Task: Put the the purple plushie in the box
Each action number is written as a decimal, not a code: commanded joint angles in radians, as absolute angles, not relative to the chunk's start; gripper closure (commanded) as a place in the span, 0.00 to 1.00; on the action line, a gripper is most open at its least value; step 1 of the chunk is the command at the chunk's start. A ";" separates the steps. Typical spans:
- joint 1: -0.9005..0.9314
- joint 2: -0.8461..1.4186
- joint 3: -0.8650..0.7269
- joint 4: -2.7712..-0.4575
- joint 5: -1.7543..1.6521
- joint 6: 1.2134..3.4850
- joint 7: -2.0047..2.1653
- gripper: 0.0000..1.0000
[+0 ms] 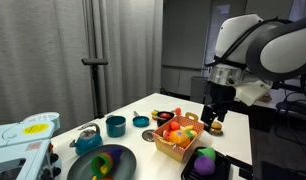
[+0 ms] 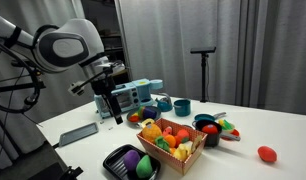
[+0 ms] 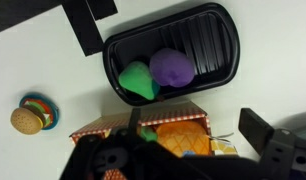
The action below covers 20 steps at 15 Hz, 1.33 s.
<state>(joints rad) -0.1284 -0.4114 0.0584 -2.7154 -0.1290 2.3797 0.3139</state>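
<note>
The purple plushie lies in a flat black tray beside a green toy. It also shows in both exterior views. The box is tan with low sides and holds several colourful toys; it stands right next to the tray in both exterior views. My gripper is open and empty. It hangs above the table beside the box, clear of the tray, in both exterior views.
A small burger toy lies on the white table near the gripper. A teal cup and a rainbow-striped dish stand on the far side of the box. A red toy lies apart. A stand rises behind the table.
</note>
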 commanded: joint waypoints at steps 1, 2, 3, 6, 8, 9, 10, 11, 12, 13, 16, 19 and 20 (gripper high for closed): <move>-0.166 -0.376 0.037 -2.735 -0.184 2.388 0.296 0.00; -0.177 -0.360 0.032 -2.747 -0.204 2.422 0.300 0.00; -0.181 -0.339 0.020 -2.760 -0.214 2.462 0.290 0.00; -0.202 -0.241 0.000 -2.755 -0.242 2.544 0.301 0.00; -0.207 -0.179 -0.013 -2.757 -0.253 2.589 0.304 0.00; -0.204 -0.146 -0.024 -2.756 -0.241 2.602 0.297 0.00; -0.198 -0.114 -0.034 -2.750 -0.227 2.611 0.289 0.00; -0.193 -0.084 -0.043 -2.744 -0.221 2.621 0.285 0.00; -0.187 -0.055 -0.052 -2.739 -0.209 2.633 0.274 0.00; -0.182 -0.028 -0.060 -2.735 -0.198 2.648 0.263 0.00; -0.171 0.038 -0.071 -2.720 -0.208 2.714 0.262 0.00; -0.142 0.090 -0.063 -2.706 -0.185 2.780 0.260 0.00; -0.122 0.112 -0.051 -2.699 -0.170 2.800 0.277 0.00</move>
